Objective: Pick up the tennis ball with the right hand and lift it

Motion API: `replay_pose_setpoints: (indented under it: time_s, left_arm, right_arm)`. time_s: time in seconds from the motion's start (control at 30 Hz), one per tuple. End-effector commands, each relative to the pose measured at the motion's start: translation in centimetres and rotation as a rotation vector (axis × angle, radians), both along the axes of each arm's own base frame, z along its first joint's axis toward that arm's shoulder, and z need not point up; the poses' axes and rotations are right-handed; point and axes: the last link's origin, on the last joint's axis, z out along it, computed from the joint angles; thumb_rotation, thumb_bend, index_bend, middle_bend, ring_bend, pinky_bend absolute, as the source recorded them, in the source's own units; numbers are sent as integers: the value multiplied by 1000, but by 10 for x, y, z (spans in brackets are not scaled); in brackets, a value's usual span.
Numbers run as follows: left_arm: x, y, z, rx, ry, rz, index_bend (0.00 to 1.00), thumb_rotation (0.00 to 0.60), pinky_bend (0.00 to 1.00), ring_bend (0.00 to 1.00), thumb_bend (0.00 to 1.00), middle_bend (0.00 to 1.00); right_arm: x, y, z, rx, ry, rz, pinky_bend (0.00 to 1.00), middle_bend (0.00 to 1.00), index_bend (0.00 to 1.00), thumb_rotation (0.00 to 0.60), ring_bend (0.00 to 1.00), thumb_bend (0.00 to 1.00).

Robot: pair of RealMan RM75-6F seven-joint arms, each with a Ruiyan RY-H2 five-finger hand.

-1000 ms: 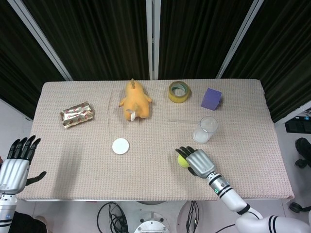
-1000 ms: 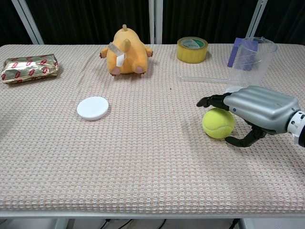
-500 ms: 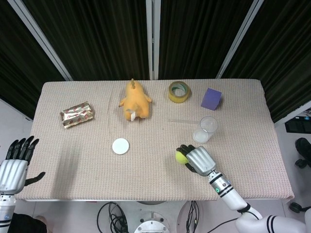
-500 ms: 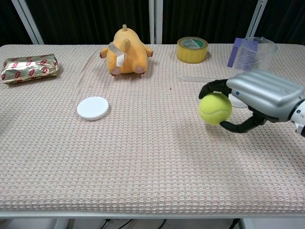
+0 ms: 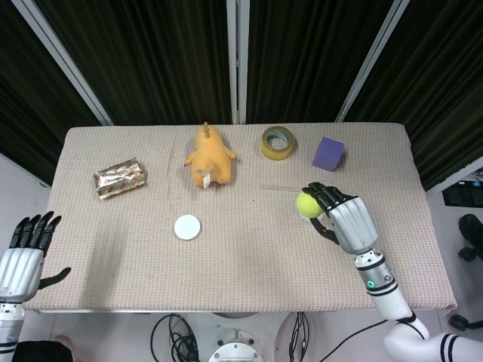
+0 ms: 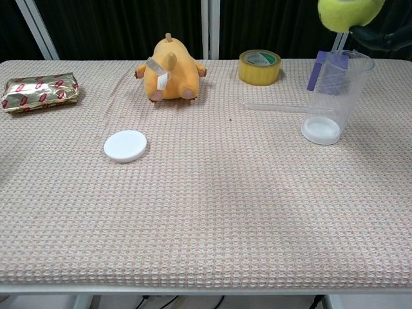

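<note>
The yellow-green tennis ball is off the table, held high in my right hand. In the chest view the tennis ball shows at the top right edge, with only a dark bit of the right hand beside it, above the clear cup. My left hand hangs open off the table's front left corner, fingers spread, holding nothing.
A clear plastic cup stands under the lifted ball, a purple block behind it. A tape roll, an orange plush toy, a foil snack packet and a white round lid lie across the table.
My right hand has risen with the tennis ball from just above the table to well over the cup, moving away from the front edge. The left hand has stayed put.
</note>
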Motion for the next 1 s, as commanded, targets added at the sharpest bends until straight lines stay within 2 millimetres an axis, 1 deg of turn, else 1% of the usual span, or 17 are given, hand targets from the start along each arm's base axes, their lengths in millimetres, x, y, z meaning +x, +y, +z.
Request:
replay_pose_setpoints:
  time_s: [0.03,0.2,0.33,0.4,0.57,0.63,0.73,0.77,0.8,0.87,0.93,0.97,1.0]
  left_arm:
    - [0,0,0,-1,1,-2,18,600,0,0,82,0]
    - [0,2,-1,-10,4,6,18,600,0,0,82,0]
    - [0,5,-2,-16,11,12,18,600,0,0,82,0]
    - [1,5,-1,-15,12,11,18,600,0,0,82,0]
    - [3,6,-1,-14,16,10,18,600,0,0,82,0]
    - [4,6,-1,-15,18,10,18,600,0,0,82,0]
    - [4,6,-2,-17,19,10,18,600,0,0,82,0]
    - [4,6,-2,-19,19,11,18,600,0,0,82,0]
    - [4,6,-2,-20,20,11,18,600,0,0,82,0]
    - [4,5,-3,-22,21,12,18,600,0,0,82,0]
    - [4,5,-2,-21,19,13,18,600,0,0,82,0]
    - [4,4,-2,-19,18,12,18,600,0,0,82,0]
    - [4,4,-2,-18,15,12,18,600,0,0,82,0]
  right_arm:
    - [-11,-24,17,-22,12,-85,812,553,654,600,561,397]
    - [-24,-38,9,11,85,-153,812,541,654,600,561,398]
    - [-30,-43,2,20,106,-179,812,526,653,600,561,391]
    - [-32,-44,-2,35,120,-192,809,509,641,600,546,378]
    - [-34,-43,-9,70,133,-198,777,447,548,600,474,341]
    - [-37,-42,-11,91,143,-202,745,427,498,600,444,326]
    - [-40,-40,-12,150,140,-214,603,350,364,600,326,247]
    - [-41,-40,-12,161,132,-218,521,302,305,600,261,207]
    - [-42,-40,-11,170,127,-221,475,275,274,600,225,193]
    - [-45,-41,-9,179,121,-228,336,174,162,600,107,177]
    - [-46,-41,-6,179,109,-230,243,108,88,600,35,176]
    - [-46,-41,-5,177,103,-228,197,79,56,600,12,176]
    - [-46,-41,-4,172,96,-225,172,62,35,600,2,176]
